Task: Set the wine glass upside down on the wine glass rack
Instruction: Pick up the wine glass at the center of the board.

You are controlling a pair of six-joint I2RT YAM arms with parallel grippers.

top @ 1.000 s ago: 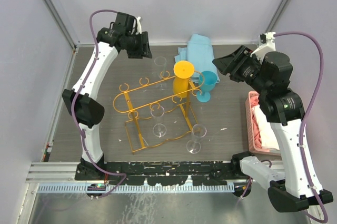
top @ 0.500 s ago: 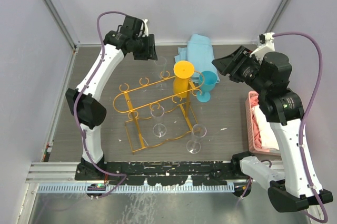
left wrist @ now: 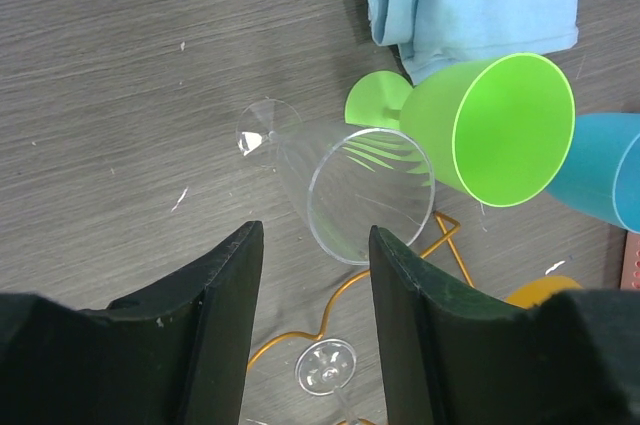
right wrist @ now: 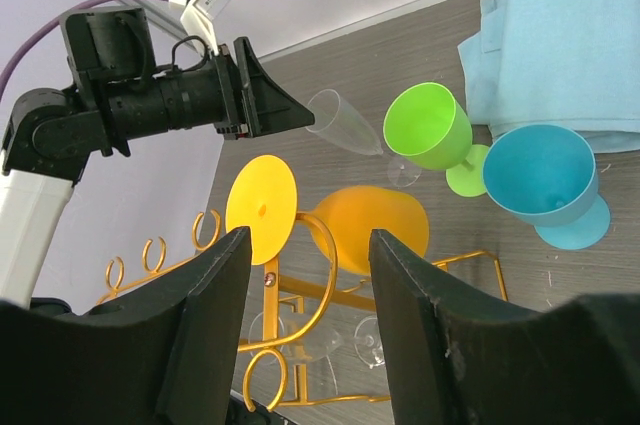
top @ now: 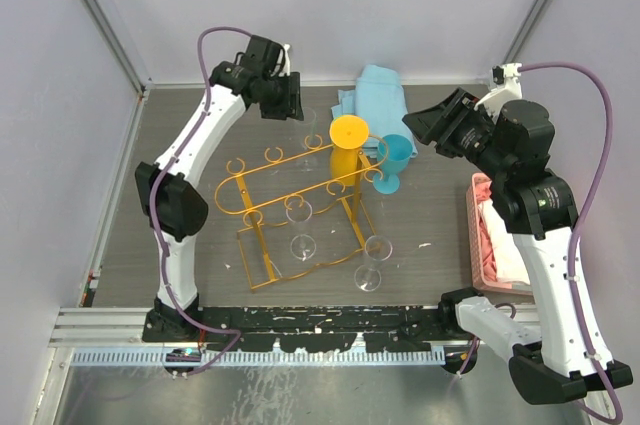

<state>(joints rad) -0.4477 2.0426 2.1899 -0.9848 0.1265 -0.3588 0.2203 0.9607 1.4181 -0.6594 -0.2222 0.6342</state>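
- Left gripper (left wrist: 315,235): wide, empty, just short of the clear wine glass (left wrist: 355,185), upper centre overhead.
- Right gripper (right wrist: 308,237): apart, empty.
- Grip bowl gently; keep foot free for wine glass rack (top: 300,194), mid-frame.

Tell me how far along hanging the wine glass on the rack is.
Done: an orange glass hangs upside down on the wine glass rack. In hand: nothing yet; the left gripper is open, facing a clear wine glass on the table. Left: grasp, invert and hang it. A green glass and a blue glass also sit off the rack.
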